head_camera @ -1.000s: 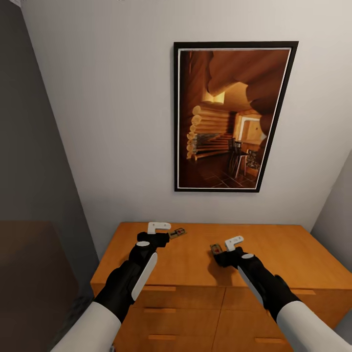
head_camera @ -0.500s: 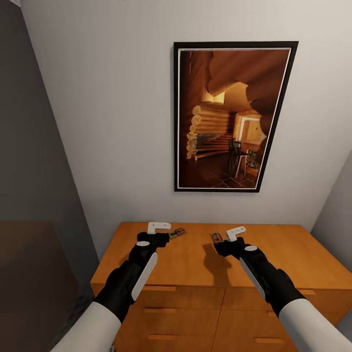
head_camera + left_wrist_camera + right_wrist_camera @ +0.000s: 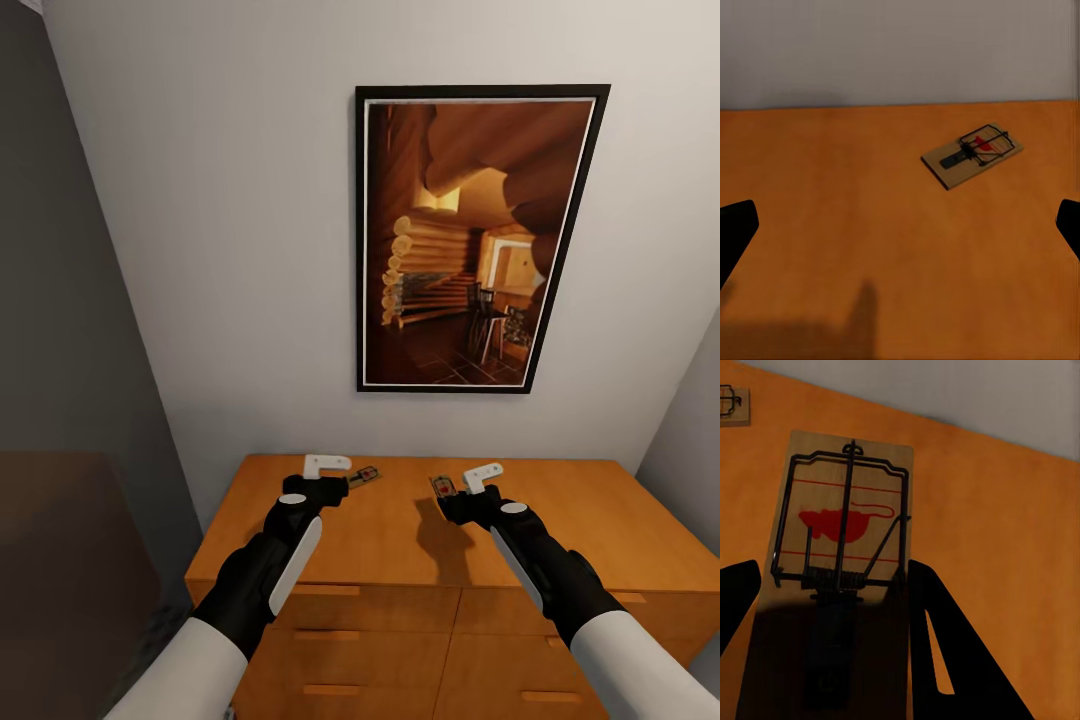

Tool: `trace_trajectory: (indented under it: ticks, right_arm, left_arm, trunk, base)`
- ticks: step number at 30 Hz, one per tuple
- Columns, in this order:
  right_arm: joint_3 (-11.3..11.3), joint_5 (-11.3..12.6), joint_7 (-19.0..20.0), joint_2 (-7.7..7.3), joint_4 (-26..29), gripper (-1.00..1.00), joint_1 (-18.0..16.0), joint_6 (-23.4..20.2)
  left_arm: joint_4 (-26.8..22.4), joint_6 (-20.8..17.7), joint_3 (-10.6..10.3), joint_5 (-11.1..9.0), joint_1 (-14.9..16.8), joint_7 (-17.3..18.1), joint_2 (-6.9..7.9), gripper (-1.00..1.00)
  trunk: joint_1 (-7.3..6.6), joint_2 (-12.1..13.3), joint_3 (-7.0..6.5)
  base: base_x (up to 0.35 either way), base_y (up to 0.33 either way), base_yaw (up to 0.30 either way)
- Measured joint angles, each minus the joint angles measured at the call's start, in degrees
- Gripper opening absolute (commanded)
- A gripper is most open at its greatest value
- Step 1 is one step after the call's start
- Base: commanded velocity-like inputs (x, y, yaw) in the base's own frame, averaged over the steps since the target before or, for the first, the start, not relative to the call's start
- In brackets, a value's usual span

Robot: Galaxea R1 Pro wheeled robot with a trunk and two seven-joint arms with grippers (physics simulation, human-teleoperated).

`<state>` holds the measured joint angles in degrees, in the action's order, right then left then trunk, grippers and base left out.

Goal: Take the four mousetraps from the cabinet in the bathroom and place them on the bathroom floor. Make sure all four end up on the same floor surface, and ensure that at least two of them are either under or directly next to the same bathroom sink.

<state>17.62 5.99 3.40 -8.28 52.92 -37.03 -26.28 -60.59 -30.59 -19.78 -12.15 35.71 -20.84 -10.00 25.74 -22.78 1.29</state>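
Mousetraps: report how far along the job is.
Done: nothing confirmed as delivered; both traps I can see are at the cabinet.
In hand: the right end effector grips one mousetrap, raised above the cabinet top.
Left: the open left end effector hovers short of a second mousetrap lying on the top. Both need carrying to the bathroom floor; the other two are unaccounted for.

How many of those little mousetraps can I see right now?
2. One mousetrap sits between the right claw's fingers above the cabinet; another lies on the cabinet top ahead of the left claw. Others may be hidden.
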Motion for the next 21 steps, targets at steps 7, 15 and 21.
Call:
trace_trajectory:
  ticks: [7,15,21]
  right_arm:
    - [-0.03,0.01,-0.08,0.0,-0.06,-1.0,0.0,0.01]
    - [0.04,0.15,-0.01,0.0,-0.17,-1.0,0.0,0.02]
    - [0.06,0.1,0.05,0.0,-0.18,-1.0,0.0,0.02]
  left_arm:
    - [0.56,-0.74,-0.18,0.25,0.06,0.72,0.0,1.0]
    - [2.74,-0.84,-0.24,7.92,0.08,9.83,0.0,1.0]
    - [2.81,-0.66,-0.07,12.22,0.07,12.64,0.0,1.0]
  trunk:
    - [0.0,0.0,0.0]
    - [0.0,0.0,0.0]
    - [0.0,0.0,0.0]
  base:
    - [0.0,0.0,0.0]
    - [0.0,0.0,0.0]
    - [0.0,0.0,0.0]
